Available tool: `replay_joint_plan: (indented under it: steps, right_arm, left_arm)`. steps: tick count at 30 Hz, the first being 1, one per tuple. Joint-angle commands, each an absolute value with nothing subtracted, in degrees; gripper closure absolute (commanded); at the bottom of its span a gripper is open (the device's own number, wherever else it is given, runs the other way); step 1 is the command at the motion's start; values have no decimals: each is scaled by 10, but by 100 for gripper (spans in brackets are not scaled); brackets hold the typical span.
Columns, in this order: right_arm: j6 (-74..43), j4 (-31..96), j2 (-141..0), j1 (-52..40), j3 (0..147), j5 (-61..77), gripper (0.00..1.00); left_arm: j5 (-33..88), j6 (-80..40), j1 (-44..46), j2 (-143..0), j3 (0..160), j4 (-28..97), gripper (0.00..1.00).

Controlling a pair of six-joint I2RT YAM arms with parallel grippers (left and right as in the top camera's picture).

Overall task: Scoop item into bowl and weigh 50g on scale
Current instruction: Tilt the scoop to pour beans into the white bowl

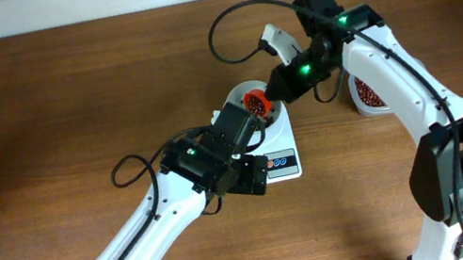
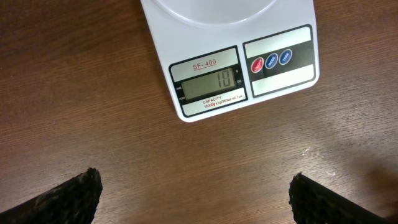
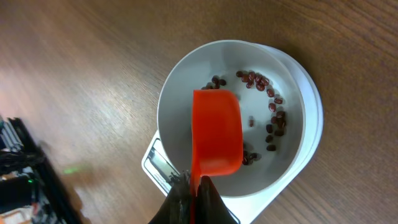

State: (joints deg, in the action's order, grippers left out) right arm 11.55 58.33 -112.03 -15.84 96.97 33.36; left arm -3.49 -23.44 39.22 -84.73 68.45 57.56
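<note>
The white bowl (image 3: 180, 87) stands on the white scale (image 3: 311, 124) and holds a scatter of red-brown beans (image 3: 273, 115) along its far side. My right gripper (image 3: 198, 193) is shut on the handle of an orange scoop (image 3: 216, 134), whose cup hangs over the bowl's middle. From overhead the scoop (image 1: 254, 102) sits above the bowl (image 1: 244, 90). My left gripper (image 2: 196, 199) is open over bare table just in front of the scale (image 2: 280, 81), holding nothing. The display (image 2: 208, 84) reads 10.
A clear tub of beans (image 1: 368, 91) stands to the right of the scale, under the right arm. Both arms crowd in around the scale (image 1: 283, 161). Three small round buttons (image 2: 272, 60) sit beside the display.
</note>
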Motion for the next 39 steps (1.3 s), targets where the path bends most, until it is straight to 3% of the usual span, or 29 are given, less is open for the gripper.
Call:
replay_joint_plan:
  steps: [1, 27, 39]
  right_arm:
    - [147, 583, -1102, -165, 993, 316, 96]
    - [402, 628, -1096, -203, 1052, 248, 96]
    - [416, 592, -1096, -213, 1052, 248, 96]
  left_arm:
    - [-41, -240, 394, -843, 680, 575, 1]
    - [-41, -240, 394, -843, 680, 575, 1]
    - [-41, -240, 394, -843, 680, 575, 1]
